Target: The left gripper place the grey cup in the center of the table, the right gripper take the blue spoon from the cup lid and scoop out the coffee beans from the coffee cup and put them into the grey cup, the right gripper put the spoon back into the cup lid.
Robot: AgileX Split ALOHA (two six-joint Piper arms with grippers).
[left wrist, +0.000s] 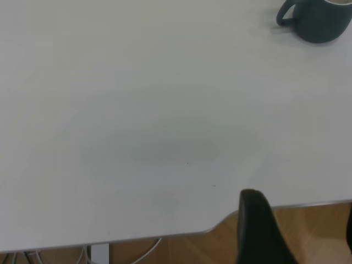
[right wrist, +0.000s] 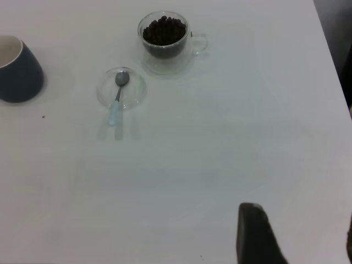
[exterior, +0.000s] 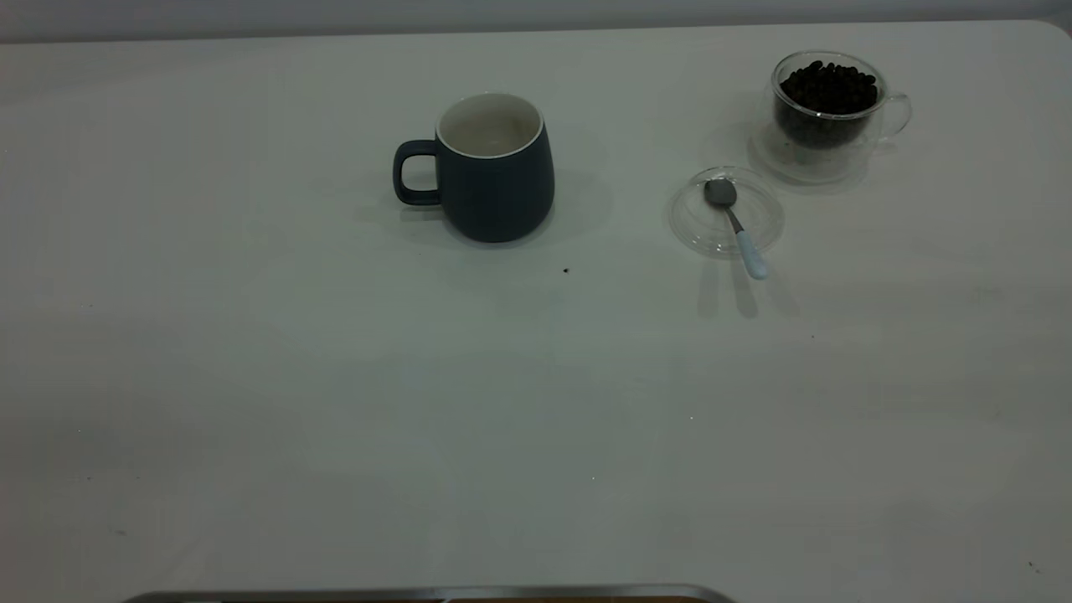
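The grey cup [exterior: 490, 167], a dark mug with a pale inside and its handle to the left, stands upright near the far middle of the table; it also shows in the left wrist view [left wrist: 316, 19] and the right wrist view [right wrist: 16, 69]. The glass coffee cup [exterior: 829, 109] full of beans stands at the far right [right wrist: 165, 36]. In front of it lies the clear cup lid [exterior: 695, 222] with the blue-handled spoon [exterior: 737, 226] resting in it [right wrist: 117, 99]. My left gripper [left wrist: 300, 231] is open and empty at the table's near edge. My right gripper [right wrist: 300, 236] is open and empty, well short of the lid.
A small dark speck [exterior: 566, 270] lies on the white table in front of the grey cup. The table's near edge [left wrist: 165, 236] and the wooden floor beyond it show in the left wrist view. A metal bar [exterior: 419, 595] runs along the front.
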